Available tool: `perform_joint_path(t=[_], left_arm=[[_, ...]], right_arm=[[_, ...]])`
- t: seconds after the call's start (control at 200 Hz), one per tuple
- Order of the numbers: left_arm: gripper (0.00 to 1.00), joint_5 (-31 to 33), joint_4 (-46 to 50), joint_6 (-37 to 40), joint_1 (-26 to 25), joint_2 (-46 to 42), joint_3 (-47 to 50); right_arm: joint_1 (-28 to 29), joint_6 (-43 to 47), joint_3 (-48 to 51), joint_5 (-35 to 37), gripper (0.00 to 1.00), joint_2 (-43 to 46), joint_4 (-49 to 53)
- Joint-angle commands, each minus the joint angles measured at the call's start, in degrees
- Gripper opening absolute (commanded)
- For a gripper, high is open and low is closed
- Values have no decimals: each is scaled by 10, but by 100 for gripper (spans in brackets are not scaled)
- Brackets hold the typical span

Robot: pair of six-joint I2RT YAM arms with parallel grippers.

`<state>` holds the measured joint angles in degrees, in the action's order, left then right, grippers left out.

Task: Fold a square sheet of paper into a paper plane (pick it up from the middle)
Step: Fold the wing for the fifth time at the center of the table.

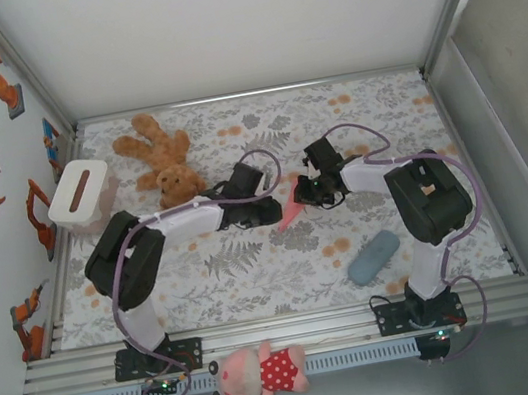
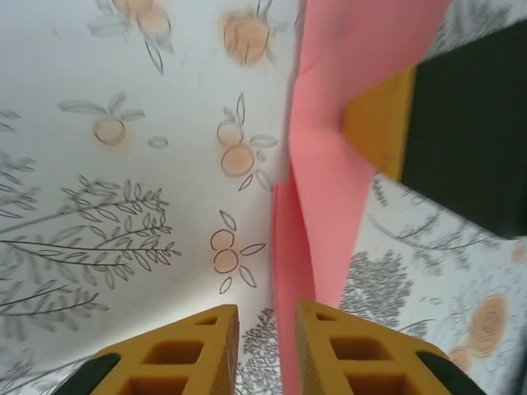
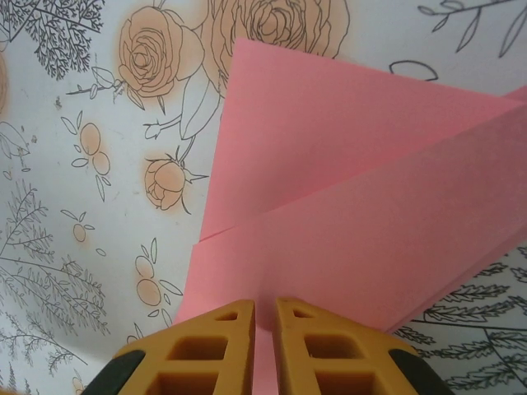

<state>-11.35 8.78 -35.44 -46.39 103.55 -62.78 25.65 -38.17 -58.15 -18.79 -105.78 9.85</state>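
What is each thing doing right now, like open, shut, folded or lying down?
pink paper: folded over in layers.
right gripper: open a little, resting on the pink paper.
left gripper: open a little, above the paper edge.
teddy bear: lying flat.
grey-blue pouch: lying flat.
white box: upright, slot on top.
pink pig toy: lying down.

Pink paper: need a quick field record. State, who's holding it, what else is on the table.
item: pink paper, folded into overlapping layers with creases
location: mid-table, between the two hands
right hand: slightly apart, resting on the paper
left hand: slightly apart, paper below the fingers
far left: teddy bear, white box
near right: grey-blue pouch
surface: floral tablecloth
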Motion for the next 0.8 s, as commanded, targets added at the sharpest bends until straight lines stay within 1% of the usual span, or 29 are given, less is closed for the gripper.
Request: perform_joint_path(t=[0.0,0.14,0.245,0.386,0.516,0.651,0.796], left_arm=[[24,6,4,-20,1,-39,3],[18,-67,-43,-48,-5,-27,2],[15,-102,-61,-59,-8,-8,-9],[10,-132,-75,-77,-9,25,-24],[7,-143,-72,-81,-9,50,-36],[6,-146,-61,-71,-9,66,-49],[6,-135,-39,-58,-9,80,-57]], right_arm=[[-6,-10,-1,33,14,-24,46],[-5,-10,-1,32,14,-26,49],[-5,-12,-1,31,13,-27,50],[-6,-14,-1,31,12,-29,49],[-5,-14,0,29,12,-30,50],[-6,-14,0,29,11,-30,49],[-6,-15,-1,29,11,-32,51]])
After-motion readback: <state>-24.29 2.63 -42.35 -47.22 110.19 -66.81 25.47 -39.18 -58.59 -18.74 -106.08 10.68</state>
